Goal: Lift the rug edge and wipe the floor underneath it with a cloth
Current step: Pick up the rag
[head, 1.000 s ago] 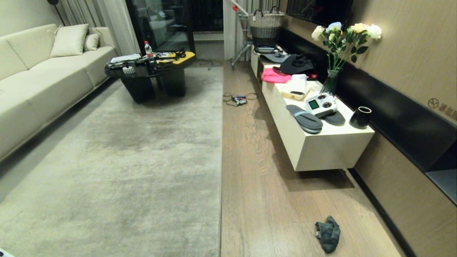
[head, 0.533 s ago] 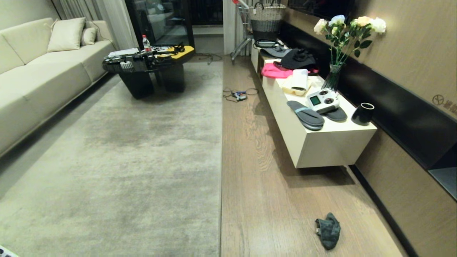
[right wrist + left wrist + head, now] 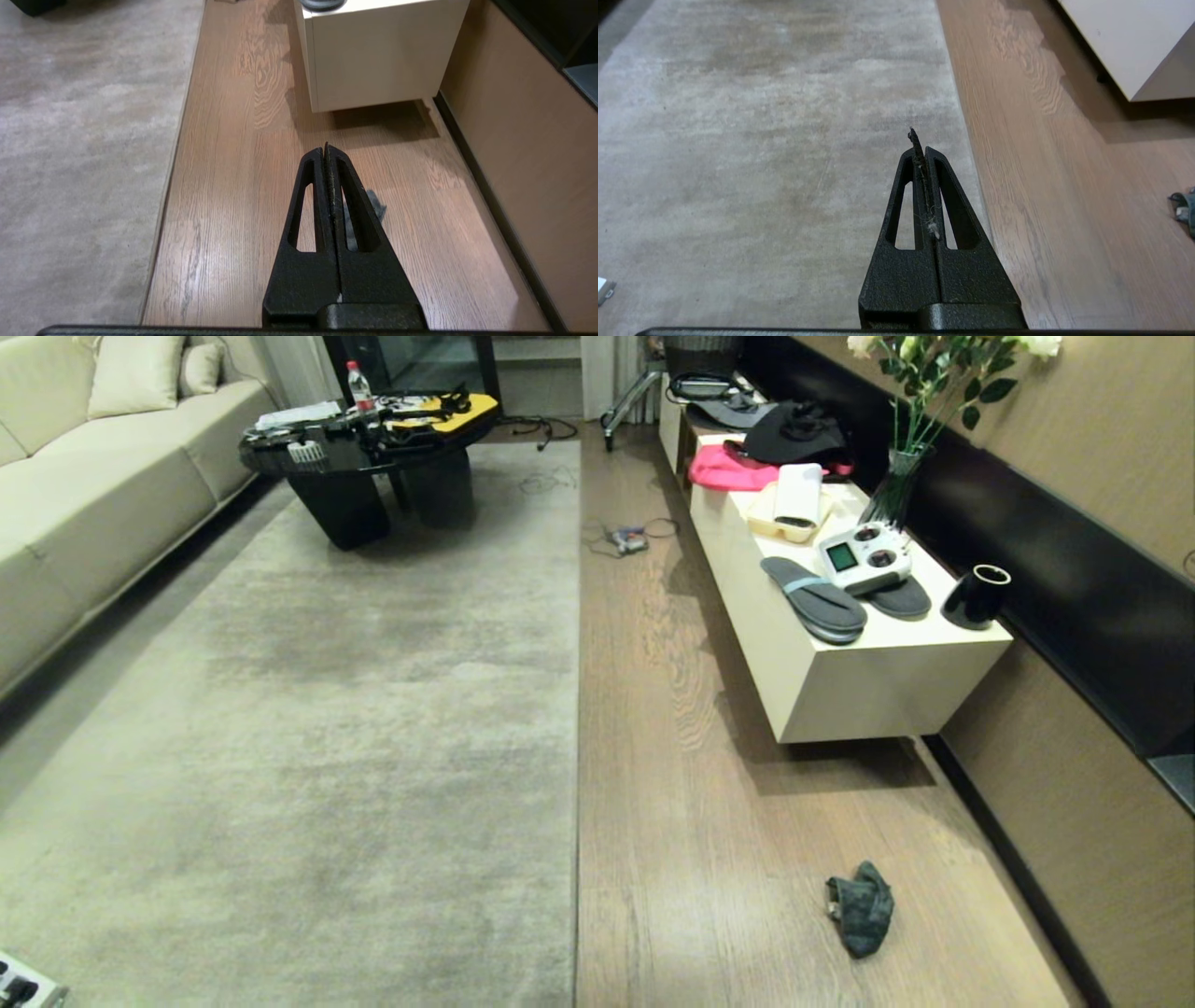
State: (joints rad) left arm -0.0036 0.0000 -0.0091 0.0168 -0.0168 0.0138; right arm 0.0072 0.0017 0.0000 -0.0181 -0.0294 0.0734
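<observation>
A large pale grey-beige rug (image 3: 308, 737) lies flat, its straight rug edge (image 3: 577, 756) running down the middle of the head view beside the brown wood-grain floor (image 3: 709, 859). The dark grey-teal cloth (image 3: 861, 907) lies crumpled on the floor near the right wall. Neither arm shows in the head view. My left gripper (image 3: 920, 149) is shut and empty, hanging above the rug near the rug edge (image 3: 971, 154). My right gripper (image 3: 326, 151) is shut and empty above the floor, and the cloth (image 3: 377, 207) lies partly hidden behind its fingers.
A cream cabinet (image 3: 840, 681) stands along the right wall with slippers, a controller, a black cup, a flower vase and a pink garment on top. A black coffee table (image 3: 373, 439) and a cream sofa (image 3: 84, 513) stand at the far left. Cables (image 3: 624, 539) lie on the floor.
The head view has tilted downward: the whole scene has slid up in the picture. Neither gripper nor the cloth shows any move of its own.
</observation>
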